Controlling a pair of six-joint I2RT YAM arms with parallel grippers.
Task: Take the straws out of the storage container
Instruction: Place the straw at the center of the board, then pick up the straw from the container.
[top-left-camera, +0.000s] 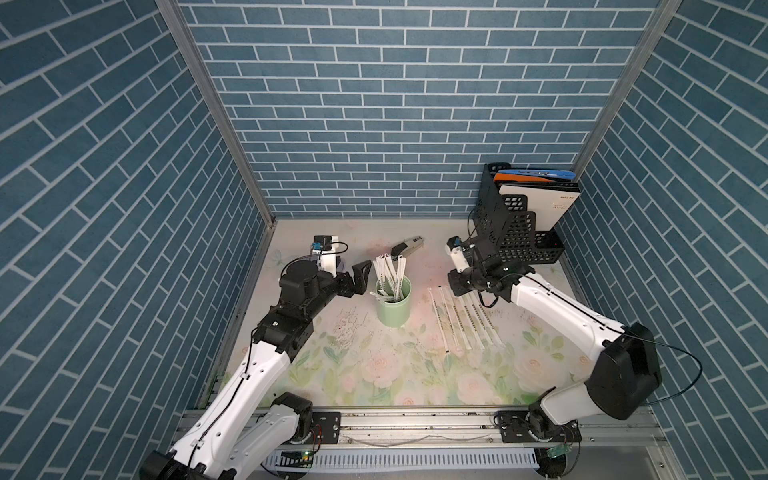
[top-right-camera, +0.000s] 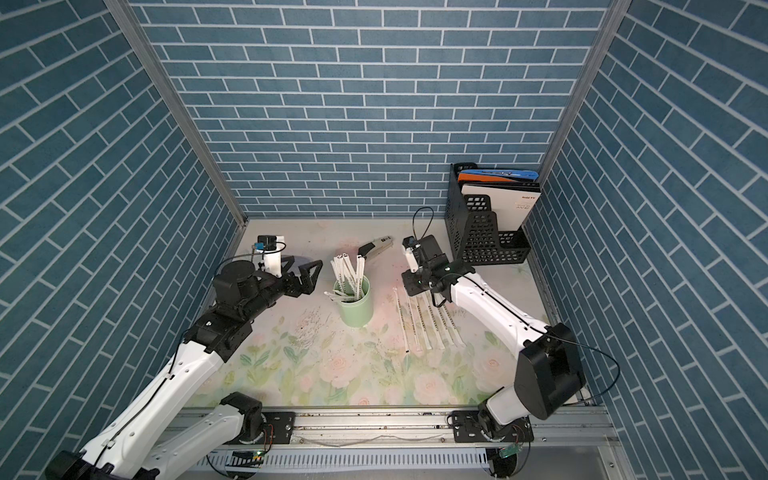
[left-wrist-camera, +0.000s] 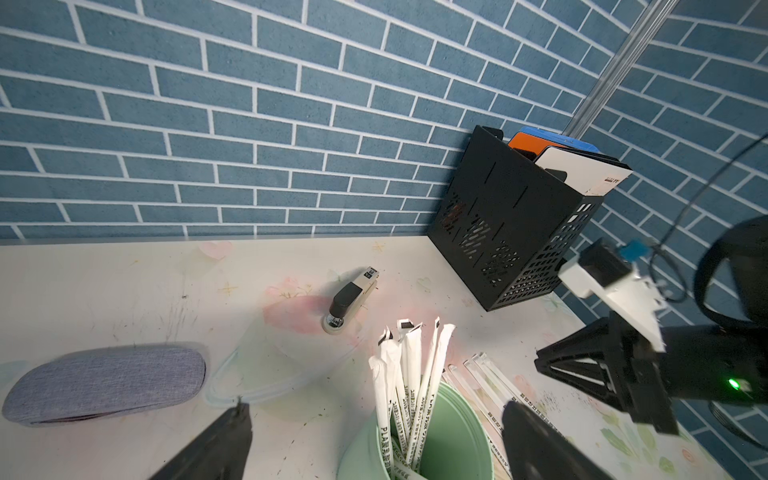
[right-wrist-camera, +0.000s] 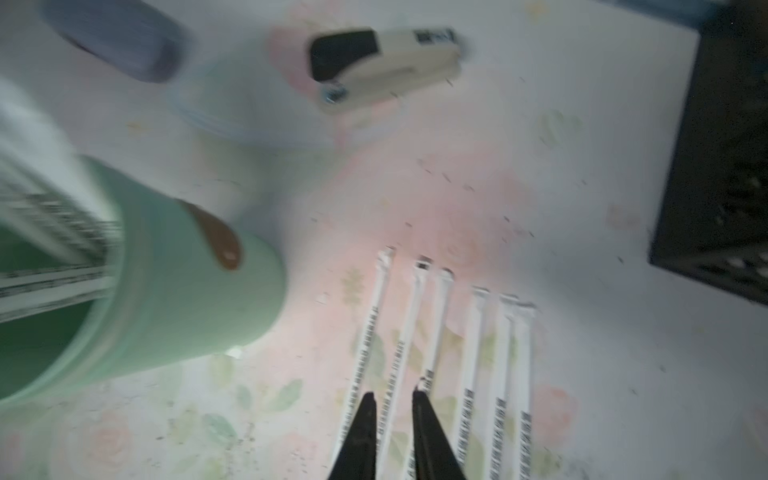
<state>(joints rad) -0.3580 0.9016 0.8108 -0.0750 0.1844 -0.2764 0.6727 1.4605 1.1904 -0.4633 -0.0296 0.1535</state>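
Several white lettered straws (top-left-camera: 388, 274) lean in the mint cup (top-left-camera: 392, 313); left fingers (left-wrist-camera: 224, 440) spread wide, right fingers (right-wrist-camera: 360, 436) barely parted.

Floral tabletop (top-left-camera: 374, 374), mint-green storage container (top-left-camera: 392, 309), row of straws (top-left-camera: 465, 320), stapler (top-left-camera: 409, 246), black file holder (top-left-camera: 515, 237), grey pouch (left-wrist-camera: 104, 384).

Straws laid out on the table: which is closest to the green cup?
The end straw on the cup's side of the row; all the others lie beyond it, farther from the cup.

Motion blur smears the right wrist view: the storage container (right-wrist-camera: 174, 291) runs off the picture's edge, the straws (right-wrist-camera: 419, 324) carry unreadable lettering, and the stapler (right-wrist-camera: 386, 62) is soft.
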